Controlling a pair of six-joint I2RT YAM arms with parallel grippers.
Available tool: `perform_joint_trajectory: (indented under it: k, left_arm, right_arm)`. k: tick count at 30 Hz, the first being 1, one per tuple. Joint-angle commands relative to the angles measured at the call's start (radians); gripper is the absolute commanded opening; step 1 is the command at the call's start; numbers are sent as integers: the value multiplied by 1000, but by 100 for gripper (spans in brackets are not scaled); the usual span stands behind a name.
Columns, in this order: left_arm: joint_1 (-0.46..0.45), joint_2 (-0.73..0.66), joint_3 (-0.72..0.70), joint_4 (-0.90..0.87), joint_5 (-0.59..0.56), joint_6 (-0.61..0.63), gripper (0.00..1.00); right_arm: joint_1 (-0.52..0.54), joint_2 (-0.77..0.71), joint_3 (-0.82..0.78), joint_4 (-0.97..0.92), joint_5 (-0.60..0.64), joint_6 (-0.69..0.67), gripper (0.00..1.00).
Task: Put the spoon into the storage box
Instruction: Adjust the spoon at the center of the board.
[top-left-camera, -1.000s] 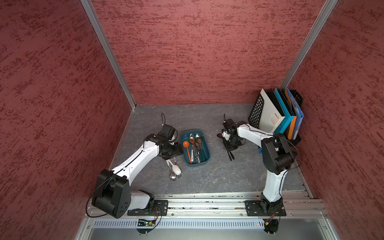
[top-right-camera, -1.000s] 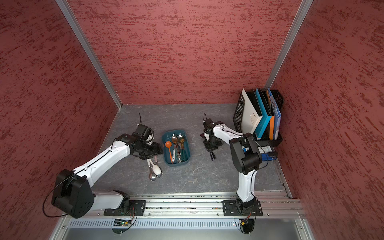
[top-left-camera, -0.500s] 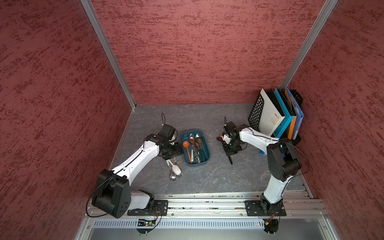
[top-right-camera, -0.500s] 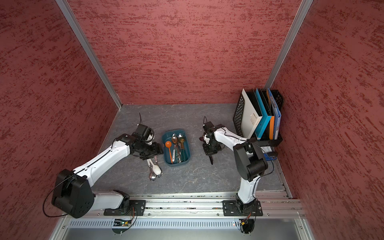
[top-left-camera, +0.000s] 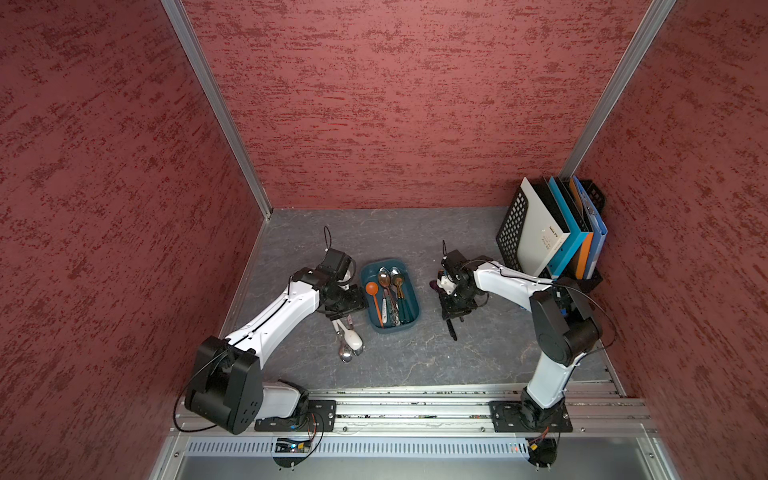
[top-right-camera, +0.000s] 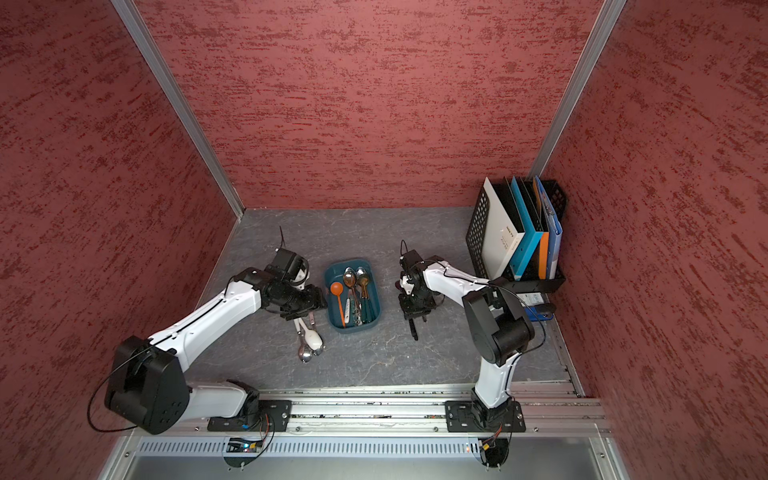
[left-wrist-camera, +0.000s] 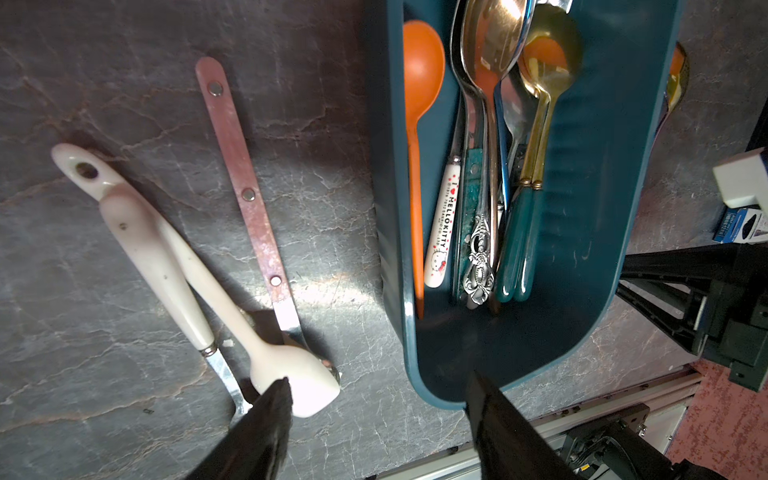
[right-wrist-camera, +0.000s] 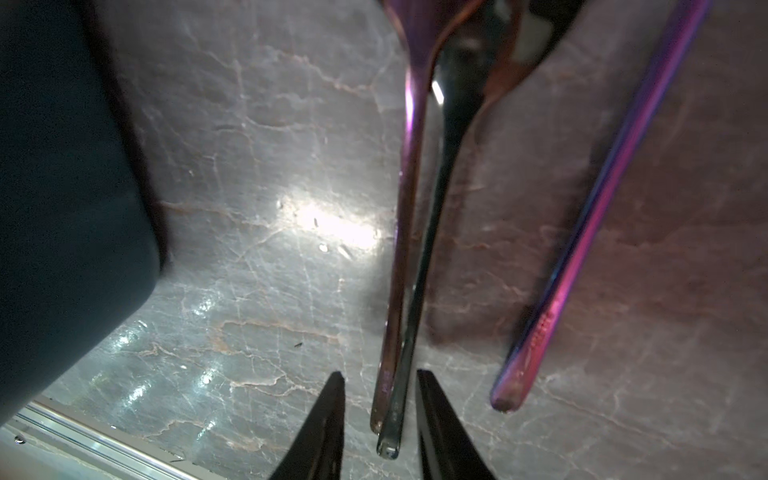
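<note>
Right claw (right-wrist-camera: 380, 415), jaws slightly parted astride the slender dark metal spoon (right-wrist-camera: 411, 332), should centre before closing; left claw (left-wrist-camera: 380, 378) gapes empty.

**Box** (top-left-camera: 412, 309): shallow dark teal tray with rounded corners, flat on the tabletop (top-left-camera: 415, 365). It holds several spoons laid lengthwise, among them an orange spoon (top-left-camera: 372, 291). Just outside its left wall lie three more, their bowls bunched together, including a white spoon (left-wrist-camera: 307, 374). To its right, set apart from it, a dark spoon (right-wrist-camera: 423, 257) lies against a purple spoon (right-wrist-camera: 401, 249), with a purple handle (right-wrist-camera: 594, 216) nearby.
</note>
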Motion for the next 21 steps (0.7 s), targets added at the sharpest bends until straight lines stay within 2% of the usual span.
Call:
perform_joint_trajectory:
  k: [1, 14, 21]
  left_arm:
    - [-4, -5, -13, 16, 5, 12, 70]
    - [-4, -17, -23, 7, -5, 12, 70]
    - [-3, -20, -36, 9, -6, 9, 70]
  right_arm:
    - [5, -21, 31, 6, 51, -7, 32]
    - [7, 104, 225, 45, 75, -35, 24]
    - [8, 147, 252, 28, 122, -20, 22]
